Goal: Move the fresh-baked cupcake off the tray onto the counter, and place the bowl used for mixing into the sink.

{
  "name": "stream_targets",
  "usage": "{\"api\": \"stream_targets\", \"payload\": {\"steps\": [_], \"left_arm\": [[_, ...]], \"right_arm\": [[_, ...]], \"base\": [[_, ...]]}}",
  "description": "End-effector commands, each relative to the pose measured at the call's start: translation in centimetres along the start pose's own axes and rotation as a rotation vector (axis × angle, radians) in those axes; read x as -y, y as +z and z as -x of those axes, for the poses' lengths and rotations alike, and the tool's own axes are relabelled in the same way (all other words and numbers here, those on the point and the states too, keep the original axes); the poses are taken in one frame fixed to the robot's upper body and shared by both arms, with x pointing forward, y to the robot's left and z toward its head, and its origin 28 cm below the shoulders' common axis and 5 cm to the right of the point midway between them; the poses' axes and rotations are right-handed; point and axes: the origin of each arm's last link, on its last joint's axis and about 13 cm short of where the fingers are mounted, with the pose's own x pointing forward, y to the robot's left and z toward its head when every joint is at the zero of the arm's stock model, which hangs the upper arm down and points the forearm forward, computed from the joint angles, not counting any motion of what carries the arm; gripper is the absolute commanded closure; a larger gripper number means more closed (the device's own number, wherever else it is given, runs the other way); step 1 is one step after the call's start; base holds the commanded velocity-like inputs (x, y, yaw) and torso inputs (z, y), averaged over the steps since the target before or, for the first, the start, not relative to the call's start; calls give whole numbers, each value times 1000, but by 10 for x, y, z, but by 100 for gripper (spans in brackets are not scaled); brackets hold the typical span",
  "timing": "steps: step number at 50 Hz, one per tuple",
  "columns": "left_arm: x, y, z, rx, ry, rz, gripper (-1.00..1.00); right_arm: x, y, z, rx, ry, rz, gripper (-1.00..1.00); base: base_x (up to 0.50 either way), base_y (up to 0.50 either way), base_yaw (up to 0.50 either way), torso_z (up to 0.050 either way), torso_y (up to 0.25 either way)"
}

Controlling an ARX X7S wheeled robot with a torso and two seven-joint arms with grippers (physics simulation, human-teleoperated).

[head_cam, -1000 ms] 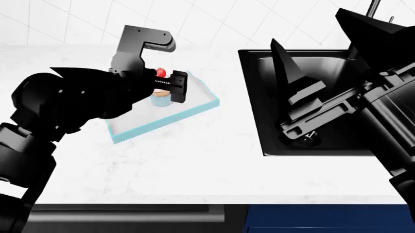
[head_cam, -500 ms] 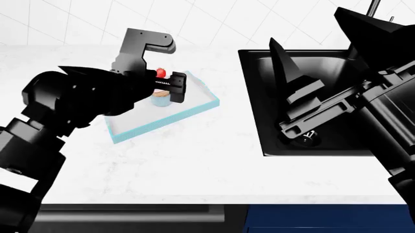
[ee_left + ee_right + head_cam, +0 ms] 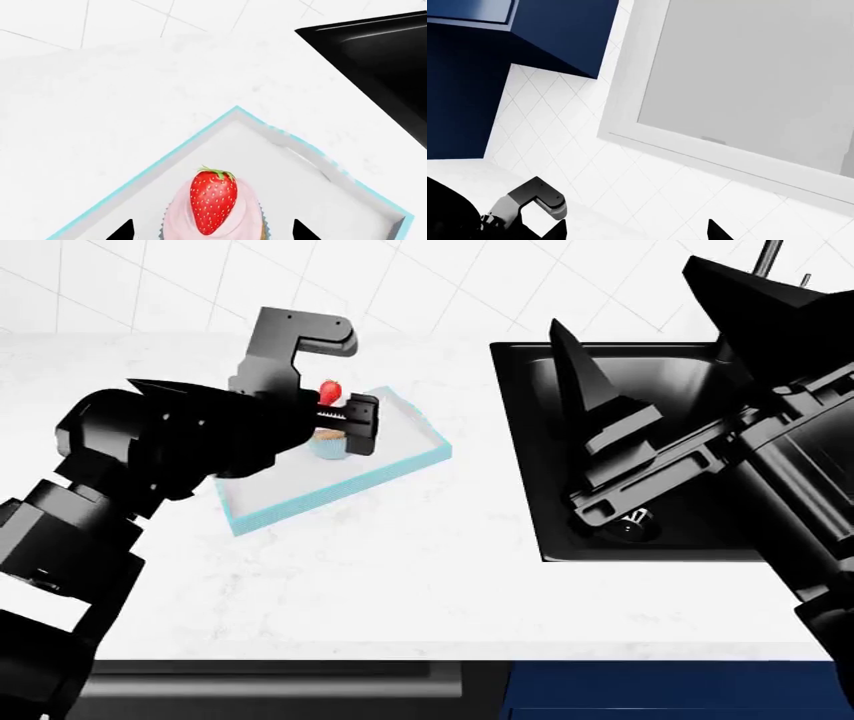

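The cupcake (image 3: 330, 445), with pink frosting, a strawberry and a blue wrapper, stands on the turquoise-rimmed tray (image 3: 400, 476) on the white counter (image 3: 400, 570). My left gripper (image 3: 336, 430) is open around it. In the left wrist view the cupcake (image 3: 213, 210) sits between the two fingertips with a small gap on each side, near the tray's corner (image 3: 235, 109). My right gripper (image 3: 627, 300) is open and empty, raised over the black sink (image 3: 667, 530), fingers pointing up. The right wrist view shows its gripper (image 3: 635, 232) aimed at the wall. The bowl is out of view.
The tiled wall runs behind the counter. The tap (image 3: 770, 255) stands behind the sink, and the metal drain (image 3: 630, 527) shows below the right arm. Navy cabinets (image 3: 641, 690) lie under the counter's front edge. A window frame (image 3: 707, 150) shows in the right wrist view.
My left gripper has shifted slightly left around the cupcake and the left elbow has moved right. The cupcake has not moved. The right arm has barely moved.
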Motion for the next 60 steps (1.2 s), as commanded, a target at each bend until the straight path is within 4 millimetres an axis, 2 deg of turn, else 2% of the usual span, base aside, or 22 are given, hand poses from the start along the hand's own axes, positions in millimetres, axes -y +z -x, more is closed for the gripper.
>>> {"api": "stream_targets", "payload": {"steps": [1, 31, 47, 48, 60], "left_arm": [[-1, -3, -4, -22, 2, 5, -100], [1, -13, -11, -69, -21, -1, -100], [-5, -20, -17, -89, 14, 26, -100], [-5, -20, -16, -87, 17, 27, 100], [-5, -19, -15, -85, 19, 25, 100]], "right_arm": [[-1, 0, -1, -1, 3, -2, -100], [-1, -2, 0, -2, 4, -8, -100], [-2, -2, 0, -1, 2, -11, -100], [-2, -2, 0, -2, 3, -10, -100], [-2, -2, 0, -3, 0, -14, -100]], "base": [[0, 0, 0, 0, 0], [0, 0, 0, 0, 0], [0, 0, 0, 0, 0], [0, 0, 0, 0, 0], [0, 0, 0, 0, 0]]}}
